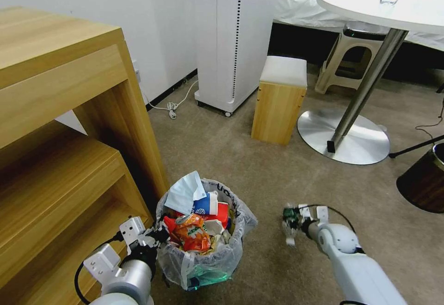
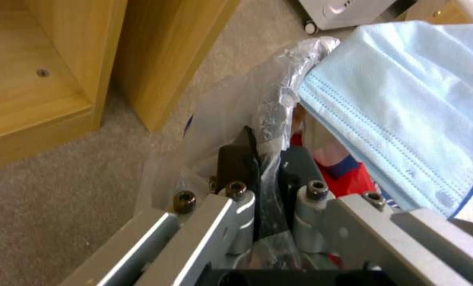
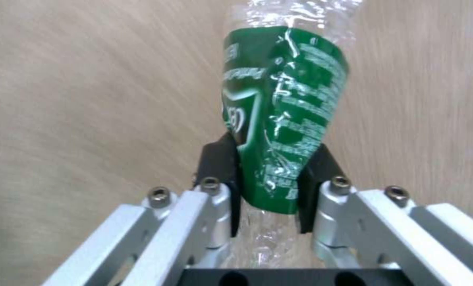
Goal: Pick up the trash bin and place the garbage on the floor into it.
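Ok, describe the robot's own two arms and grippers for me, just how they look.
Both arms are glossy white-grey tubes with rounded wrist joints. The left gripper and right gripper have silver metal linkages fastened with dark hex bolts, black finger pads, and white block-shaped mounts at the wrist. A black cable loops beside each wrist.

No text can be read with certainty. The crushed plastic bottle (image 3: 281,131) carries a green label with white print too warped to make out. The bin liner (image 1: 233,203) of the trash bin bears black lettering that is illegible.
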`<state>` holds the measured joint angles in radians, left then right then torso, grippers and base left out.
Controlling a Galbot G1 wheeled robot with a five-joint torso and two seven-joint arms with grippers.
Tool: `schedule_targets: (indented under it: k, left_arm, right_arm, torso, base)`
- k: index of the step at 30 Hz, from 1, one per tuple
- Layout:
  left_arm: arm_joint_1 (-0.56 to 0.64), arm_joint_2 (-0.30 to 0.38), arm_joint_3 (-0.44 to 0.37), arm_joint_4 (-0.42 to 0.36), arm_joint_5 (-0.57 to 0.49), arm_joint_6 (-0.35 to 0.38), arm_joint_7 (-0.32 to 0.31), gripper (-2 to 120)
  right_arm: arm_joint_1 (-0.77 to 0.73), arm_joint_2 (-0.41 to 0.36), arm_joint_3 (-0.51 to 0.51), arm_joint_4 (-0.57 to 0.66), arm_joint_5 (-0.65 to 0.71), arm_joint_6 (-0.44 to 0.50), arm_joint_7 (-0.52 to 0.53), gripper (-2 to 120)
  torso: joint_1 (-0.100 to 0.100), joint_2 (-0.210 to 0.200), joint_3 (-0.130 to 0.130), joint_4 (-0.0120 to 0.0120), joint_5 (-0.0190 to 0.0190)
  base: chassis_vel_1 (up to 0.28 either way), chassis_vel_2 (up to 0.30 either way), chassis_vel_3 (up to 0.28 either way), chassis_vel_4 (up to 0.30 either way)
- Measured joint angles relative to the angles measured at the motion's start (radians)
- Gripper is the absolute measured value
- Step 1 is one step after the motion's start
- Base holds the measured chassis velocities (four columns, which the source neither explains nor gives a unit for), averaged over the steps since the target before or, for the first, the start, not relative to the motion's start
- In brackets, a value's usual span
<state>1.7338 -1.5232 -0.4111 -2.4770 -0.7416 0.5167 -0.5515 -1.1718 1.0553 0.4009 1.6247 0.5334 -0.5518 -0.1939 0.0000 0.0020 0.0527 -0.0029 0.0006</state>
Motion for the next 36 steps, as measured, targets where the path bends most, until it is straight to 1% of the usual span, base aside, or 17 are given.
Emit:
schedule_targets:
  k: [1,2,3,4,5,8,9,11,13,15,17,19,21,22,25,34,36]
  left_arm:
    - [0.000,0.000,0.000,0.000,0.000,0.000,0.000,3]
    - [-0.002,-0.001,0.000,0.007,-0.001,0.000,0.000,3]
    - [-0.006,-0.002,0.000,0.021,-0.003,-0.001,0.001,3]
    - [-0.010,-0.003,0.000,0.028,-0.003,-0.003,0.003,3]
    - [-0.010,-0.003,0.000,0.028,-0.003,-0.003,0.003,3]
    - [-0.018,-0.005,0.002,0.043,-0.003,-0.007,0.005,3]
    - [-0.018,-0.005,0.002,0.043,-0.003,-0.007,0.005,3]
    - [-0.019,-0.007,0.012,0.045,-0.001,-0.007,0.007,3]
    - [-0.015,-0.008,0.033,0.045,0.010,-0.008,0.009,3]
    - [-0.013,-0.008,0.040,0.045,0.016,-0.008,0.010,3]
    - [-0.005,-0.010,0.071,0.044,0.038,-0.011,0.013,3]
    - [-0.003,-0.010,0.077,0.043,0.043,-0.011,0.014,3]
    - [0.004,-0.012,0.099,0.039,0.057,-0.013,0.016,3]
    - [0.004,-0.012,0.099,0.039,0.057,-0.013,0.016,3]
    - [0.017,-0.013,0.117,0.020,0.071,-0.013,0.016,3]
    - [0.033,-0.011,0.120,-0.004,0.073,-0.013,0.016,3]
    - [0.034,-0.011,0.120,-0.006,0.075,-0.013,0.016,3]
  right_arm:
    - [0.000,0.000,0.000,0.000,0.000,0.000,0.000,17]
    - [-0.022,-0.021,0.001,0.059,0.017,0.017,-0.010,15]
    - [-0.061,-0.058,0.009,0.176,0.059,0.060,-0.041,11]
    - [-0.079,-0.078,0.019,0.246,0.090,0.096,-0.071,10]
    - [-0.079,-0.078,0.019,0.246,0.090,0.096,-0.071,10]
    - [-0.081,-0.114,0.052,0.418,0.200,0.254,-0.230,8]
    - [-0.081,-0.114,0.052,0.418,0.200,0.254,-0.230,8]
    - [-0.043,-0.120,0.051,0.471,0.274,0.368,-0.378,8]
    - [-0.002,-0.120,0.028,0.495,0.321,0.407,-0.469,8]
    - [0.010,-0.120,0.010,0.496,0.332,0.415,-0.484,8]
    - [0.043,-0.118,-0.061,0.459,0.340,0.444,-0.527,8]
    - [0.048,-0.117,-0.076,0.448,0.335,0.449,-0.536,8]
    - [0.072,-0.111,-0.138,0.393,0.303,0.465,-0.571,8]
    - [0.072,-0.111,-0.138,0.393,0.303,0.465,-0.571,8]
    - [0.087,-0.102,-0.217,0.339,0.264,0.445,-0.580,8]
    - [0.083,-0.101,-0.273,0.320,0.257,0.424,-0.597,8]
    - [0.074,-0.106,-0.270,0.322,0.246,0.412,-0.619,13]
  torso:
    - [0.000,0.000,0.000,0.0000,0.0000]
    - [0.000,0.000,0.000,-0.0001,-0.0001]
    - [0.000,0.000,0.000,0.0001,0.0000]
    - [0.000,0.000,0.000,0.0001,-0.0001]
    - [0.000,0.000,0.000,0.0001,-0.0001]
    - [0.000,0.000,0.000,0.0003,-0.0001]
    - [0.000,0.000,0.000,0.0003,-0.0001]
    - [0.000,0.000,0.000,0.0005,-0.0001]
    - [0.000,0.000,0.000,0.0006,0.0000]
    - [0.000,0.000,0.000,0.0005,-0.0001]
    - [0.000,0.000,0.000,0.0005,0.0001]
    - [0.000,0.000,0.000,0.0005,0.0001]
    - [0.000,0.000,0.000,0.0006,0.0003]
    - [0.000,0.000,0.000,0.0006,0.0003]
    - [0.000,0.000,0.000,0.0005,0.0002]
    - [0.000,0.000,0.000,0.0004,0.0001]
    - [0.000,0.000,0.000,0.0004,0.0001]
  base:
    - [0.000,0.000,0.000,0.000]
    - [0.000,0.000,0.000,0.000]
    - [0.000,0.000,0.000,0.000]
    - [0.000,0.000,0.000,0.000]
    - [0.000,0.000,0.000,0.000]
    - [0.000,0.000,0.000,0.000]
    - [0.000,0.000,0.000,0.000]
    - [0.000,0.000,0.000,0.000]
    - [0.000,0.000,0.000,0.000]
    - [0.000,0.000,0.000,0.000]
    - [0.000,0.000,0.000,0.000]
    - [0.000,0.000,0.000,0.000]
    - [0.000,0.000,0.000,0.000]
    - [0.000,0.000,0.000,0.000]
    - [0.000,0.000,0.000,0.000]
    - [0.000,0.000,0.000,0.000]
    - [0.000,0.000,0.000,0.000]
